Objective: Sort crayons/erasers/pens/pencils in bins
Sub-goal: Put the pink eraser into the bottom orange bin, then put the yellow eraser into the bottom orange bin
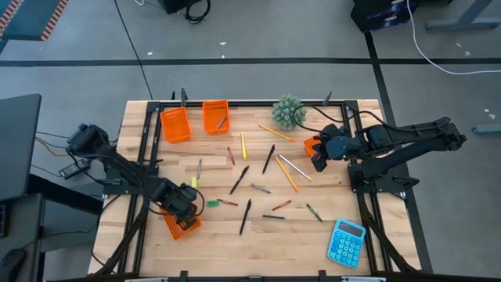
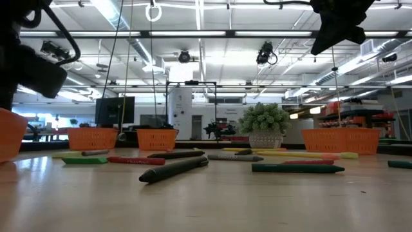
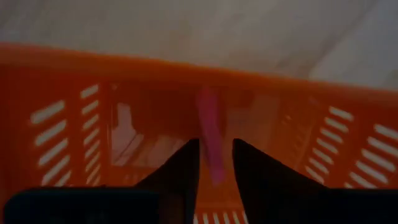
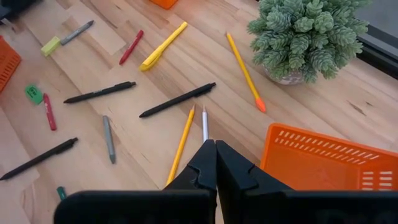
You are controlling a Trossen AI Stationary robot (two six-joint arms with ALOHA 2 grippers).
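Note:
My left gripper (image 1: pixel 186 205) hangs over an orange bin (image 1: pixel 182 225) at the table's near left, its fingers a little apart (image 3: pixel 216 146). A pink eraser (image 3: pixel 209 134) shows in the gap, over the bin's inside (image 3: pixel 74 130). My right gripper (image 1: pixel 317 160) is shut and empty (image 4: pixel 216 144), above the table beside another orange bin (image 4: pixel 323 158). A whitish pencil (image 4: pixel 204 123) and a yellow pencil (image 4: pixel 182 142) lie flat on the table just ahead of its fingertips. Two more orange bins (image 1: pixel 175 124) (image 1: pixel 215 116) stand at the far left. My left gripper points down into the bin. The pink eraser stands upright in the gap, close to one finger (image 3: pixel 186 165) and narrower than the gap. I cannot tell whether either finger touches it.
Black pens (image 1: pixel 245 215) (image 1: pixel 268 158), yellow pencils (image 1: pixel 286 174) (image 1: pixel 243 146), red crayons (image 1: pixel 228 202) and a green eraser (image 1: pixel 211 204) lie scattered mid-table. A potted plant (image 1: pixel 289 112) stands at the far edge. A blue calculator (image 1: pixel 346 241) lies at the near right.

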